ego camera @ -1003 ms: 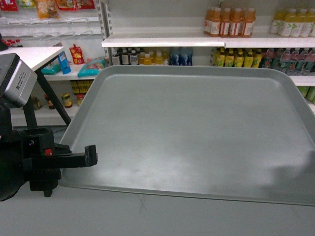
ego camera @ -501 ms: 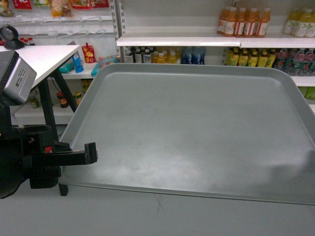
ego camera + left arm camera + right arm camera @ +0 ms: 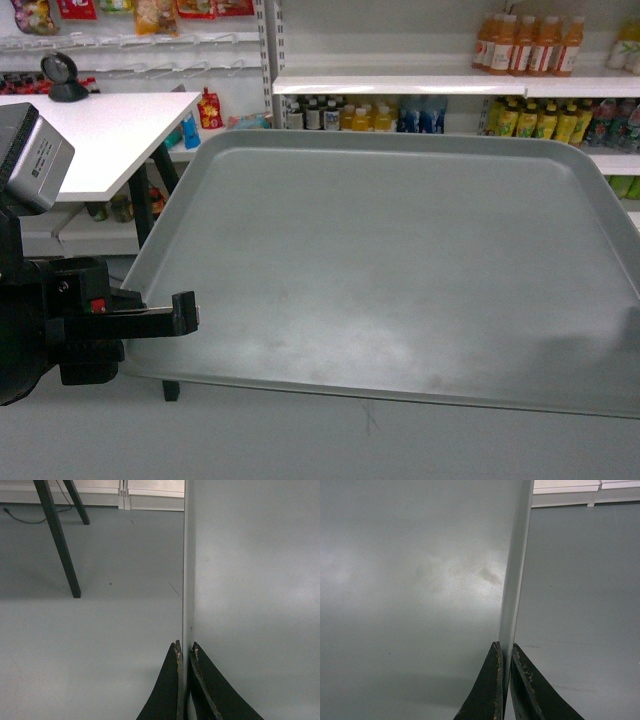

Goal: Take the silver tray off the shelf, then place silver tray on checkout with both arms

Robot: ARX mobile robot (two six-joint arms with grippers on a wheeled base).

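Wrist views show both jaws clamped on the silver tray [image 3: 400, 270] rims, bare floor [image 3: 90, 630] beyond each edge.

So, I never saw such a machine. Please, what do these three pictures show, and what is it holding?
It is a wheeled robot with two arms. The wide picture comes from its head camera: the silver tray is carried in front of it, over the floor. A white table stands at the left, drink shelves behind. The other two pictures come from cameras on the wrists. The left gripper has its jaws pinched on the tray's left rim; the right gripper on the right rim.
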